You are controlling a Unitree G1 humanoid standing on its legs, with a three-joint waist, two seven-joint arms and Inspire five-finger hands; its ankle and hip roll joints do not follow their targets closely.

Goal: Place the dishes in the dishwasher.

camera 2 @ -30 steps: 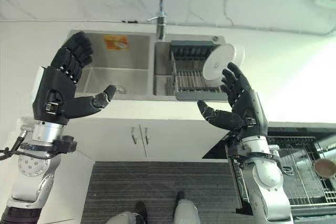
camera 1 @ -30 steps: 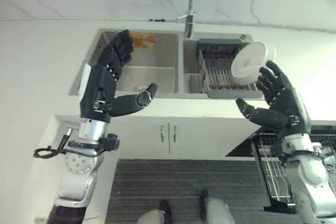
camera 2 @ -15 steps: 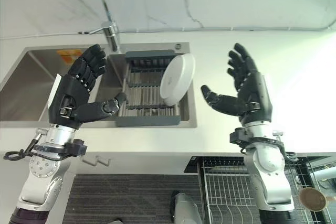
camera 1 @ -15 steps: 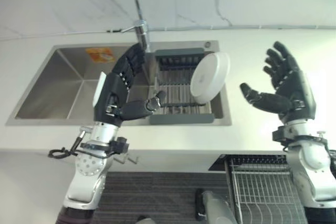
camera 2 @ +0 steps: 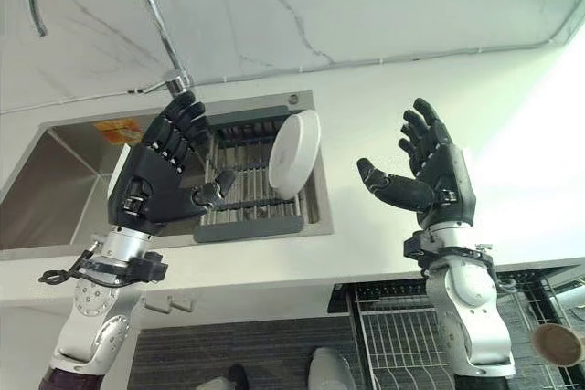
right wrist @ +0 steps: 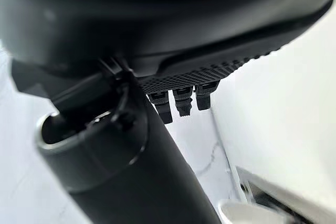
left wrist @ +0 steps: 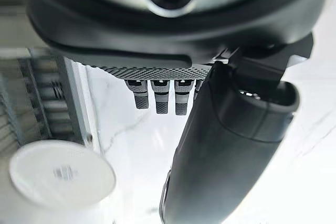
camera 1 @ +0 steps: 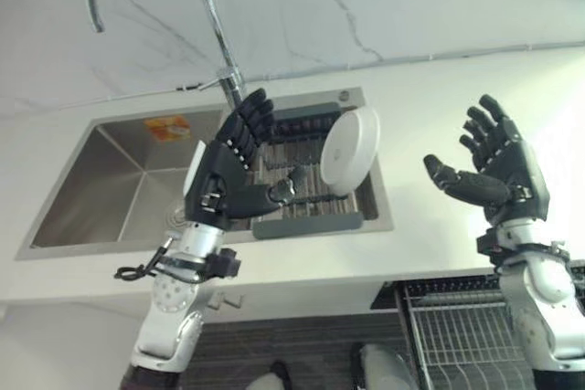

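- The left hand (camera 1: 224, 180) is hovering above the right basin of the sink (camera 1: 82, 198), its fingers (camera 1: 249, 121) spreading straight and relaxed with the thumb held out to the side, gripping nothing.
- The right hand (camera 1: 498, 175) is hanging in the air over the white worktop (camera 1: 430, 107), to the right of the sink, with its fingers (camera 1: 484, 125) fanning open and the palm empty.
- A white plate (camera 1: 347, 151) is standing on its edge in the grey dish rack (camera 1: 306, 221) that is sitting in the right basin, leaning at the rack's right end.
- The plate is lying between the two hands; the left thumb tip is just beside its lower left rim, and whether it is touching cannot be told.
- The right hand is staying well apart from the plate.
- In the left wrist view, the plate (left wrist: 60, 179) is showing past the fingertips, not held.
- A curved chrome tap (camera 1: 160, 6) is rising behind the sink, against the marbled wall.
- The wire basket of the open dishwasher (camera 1: 457, 335) is showing below the worktop edge at the lower right, beneath the right arm.
- A brown cup (camera 2: 556, 344) is sitting at the far right of that basket.
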